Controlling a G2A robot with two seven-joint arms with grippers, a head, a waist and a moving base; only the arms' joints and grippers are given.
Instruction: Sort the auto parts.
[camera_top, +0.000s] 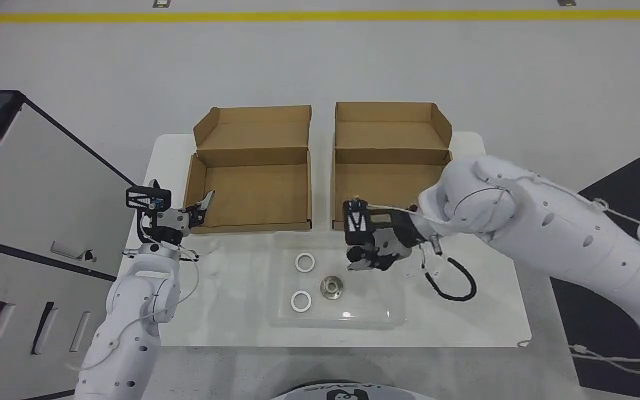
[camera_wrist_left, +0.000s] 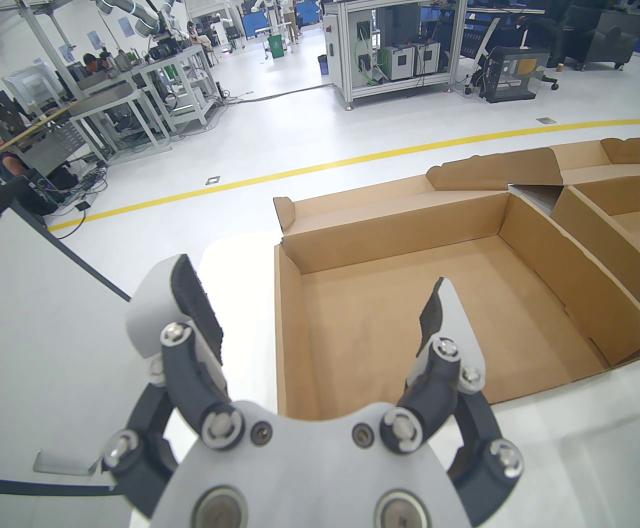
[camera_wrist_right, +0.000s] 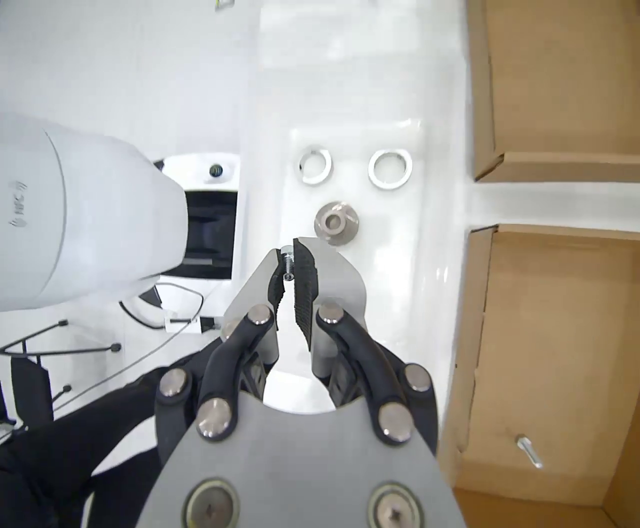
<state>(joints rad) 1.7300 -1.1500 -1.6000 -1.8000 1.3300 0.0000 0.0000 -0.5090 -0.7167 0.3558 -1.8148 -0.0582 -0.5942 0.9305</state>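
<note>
Clear tray (camera_top: 385, 300) holds two rings (camera_wrist_right: 390, 169), a bushing (camera_wrist_right: 336, 222); cardboard box (camera_wrist_right: 550, 325) holds one bolt (camera_wrist_right: 529, 450).

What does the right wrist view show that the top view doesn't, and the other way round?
Right wrist view alone: a small bolt pinched between the right jaws, and another bolt lying in the right cardboard box. Top view alone: the left jaws, open, beside the left cardboard box. Both: the two boxes, plus two metal rings and a flanged bushing in the clear tray.
</note>
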